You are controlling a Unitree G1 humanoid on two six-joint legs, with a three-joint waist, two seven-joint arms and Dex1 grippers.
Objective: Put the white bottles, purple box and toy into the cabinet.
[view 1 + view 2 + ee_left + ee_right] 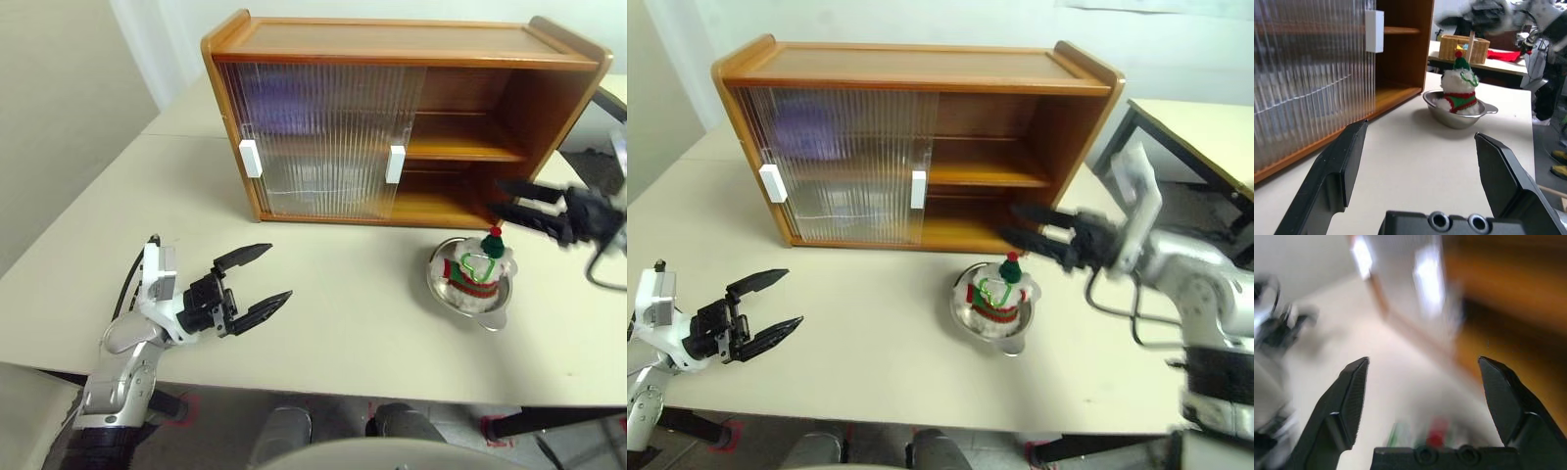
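The wooden cabinet [392, 39] stands at the back of the table. Both ribbed sliding doors [323, 137] cover its left half, and its right half is open with bare shelves. A purple blur behind the doors on the upper shelf is the purple box [808, 127]. The white bottles cannot be made out; a pale shape sits low behind the doors. The toy [477, 266] sits upright in a steel bowl [438, 281] in front of the open half. My right gripper [1007, 220] hovers open and empty just above and right of the toy. My left gripper [279, 271] is open and empty over the near left of the table.
The table's front edge runs close below the bowl and my left gripper. A second table [1205, 127] stands to the right, with a gap between. In the left wrist view a wicker basket [1464, 47] rests on a far table behind the toy [1458, 93].
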